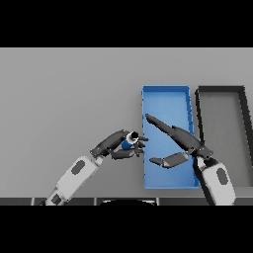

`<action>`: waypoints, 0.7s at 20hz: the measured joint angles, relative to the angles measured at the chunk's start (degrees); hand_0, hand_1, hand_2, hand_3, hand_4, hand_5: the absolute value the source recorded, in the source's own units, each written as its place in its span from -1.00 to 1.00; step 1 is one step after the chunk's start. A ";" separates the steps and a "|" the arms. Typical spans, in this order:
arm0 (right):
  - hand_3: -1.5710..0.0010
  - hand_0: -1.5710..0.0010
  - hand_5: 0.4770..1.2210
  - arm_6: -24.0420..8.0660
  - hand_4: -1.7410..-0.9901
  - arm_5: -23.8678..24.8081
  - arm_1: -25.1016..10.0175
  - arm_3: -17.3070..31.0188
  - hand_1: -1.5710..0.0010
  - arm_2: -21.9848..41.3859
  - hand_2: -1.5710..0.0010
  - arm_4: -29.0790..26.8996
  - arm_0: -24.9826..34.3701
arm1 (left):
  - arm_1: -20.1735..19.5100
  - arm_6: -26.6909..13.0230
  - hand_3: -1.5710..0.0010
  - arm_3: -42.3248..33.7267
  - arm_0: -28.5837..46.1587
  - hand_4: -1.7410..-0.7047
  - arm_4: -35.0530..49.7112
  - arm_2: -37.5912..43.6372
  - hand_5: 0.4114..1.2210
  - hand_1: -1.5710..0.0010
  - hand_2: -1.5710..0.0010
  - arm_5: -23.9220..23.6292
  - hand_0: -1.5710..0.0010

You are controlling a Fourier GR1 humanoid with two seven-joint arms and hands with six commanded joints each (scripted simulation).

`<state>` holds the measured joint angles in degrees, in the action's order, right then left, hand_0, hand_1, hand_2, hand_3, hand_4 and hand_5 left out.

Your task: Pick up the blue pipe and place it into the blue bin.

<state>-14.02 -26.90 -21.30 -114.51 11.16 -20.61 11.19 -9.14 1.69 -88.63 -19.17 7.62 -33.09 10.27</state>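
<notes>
Smooth grey desk (64,94). Long blue bin (166,92) with thin walls, beside a dark bin (221,89) (grey inside). Short round blue pipe (128,143) pinched in the left hand (116,145), just left of the blue bin. Right hand (179,143) over the blue bin, fingers straight and spread.

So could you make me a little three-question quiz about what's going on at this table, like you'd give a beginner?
1. True or false: the blue pipe already lies inside the blue bin.
2. Which hand holds the pipe: A) left hand, B) right hand, C) neither?
3. Fill in: to the right of the blue bin stands a ____ bin.

Key:
1. False. The pipe is gripped just outside the bin's left wall.
2. A. The left hand's fingers curl round it, while the right hand is open over the blue bin.
3. Black.
</notes>
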 measured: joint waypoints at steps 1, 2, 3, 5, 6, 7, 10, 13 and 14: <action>1.00 1.00 -0.86 -1.26 0.18 -0.47 0.13 -0.28 1.00 1.20 1.00 -0.63 1.90 | 0.18 0.21 -0.83 -0.01 0.34 -0.98 0.03 -0.39 1.00 -1.00 -1.00 0.38 -1.00; 1.00 1.00 -0.85 -1.99 0.17 -1.10 0.29 0.15 1.00 2.04 1.00 -0.79 3.72 | 0.10 -0.22 -0.83 -0.23 0.09 -0.98 0.41 -0.02 1.00 -1.00 -1.00 0.34 -1.00; 1.00 1.00 -0.85 -2.12 0.16 -2.10 -0.04 0.82 1.00 2.34 1.00 -0.72 5.11 | 0.16 -0.06 -0.83 0.24 0.17 -0.98 0.78 0.28 1.00 -1.00 -1.00 0.54 -1.00; 1.00 1.00 -0.86 -2.74 0.22 -3.27 0.86 1.91 1.00 4.01 1.00 -0.13 7.73 | 0.19 0.27 -0.83 0.27 -0.12 -0.98 1.08 0.53 1.00 -1.00 -1.00 0.91 -1.00; 1.00 1.00 -0.86 -3.39 0.26 -3.37 1.62 2.66 1.00 4.66 1.00 -0.40 9.40 | 0.27 0.47 -0.85 0.10 0.10 -0.98 1.11 0.20 1.00 -1.00 -1.00 1.26 -1.00; 1.00 1.00 -0.85 -3.30 0.28 -4.36 2.05 3.15 1.00 5.59 1.00 -0.26 10.02 | -0.72 2.30 -0.87 0.17 0.80 -0.98 1.31 0.51 1.00 -1.00 -1.00 2.15 -1.00; 1.00 1.00 -0.86 -5.18 0.35 -4.89 4.52 5.88 1.00 7.54 1.00 0.25 13.37 | 0.11 2.43 -0.91 0.92 0.54 -0.98 1.35 0.33 1.00 -1.00 -1.00 2.57 -1.00; 1.00 1.00 -0.90 -7.14 0.38 -4.16 7.13 8.47 1.00 8.65 1.00 0.87 16.73 | 0.11 1.74 -0.93 1.54 -0.21 -0.98 2.38 0.85 1.00 -1.00 -1.00 3.68 -1.00; 1.00 1.00 -0.91 -7.13 0.38 -4.21 7.90 8.87 1.00 9.21 0.99 0.87 17.17 | -0.24 1.77 -0.92 1.20 -0.15 -0.98 2.75 1.17 1.00 -1.00 -1.00 3.82 -1.00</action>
<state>-21.15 -31.10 -13.40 -105.64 20.37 -19.74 28.36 -9.38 3.47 -87.43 -19.33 10.37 -31.91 14.08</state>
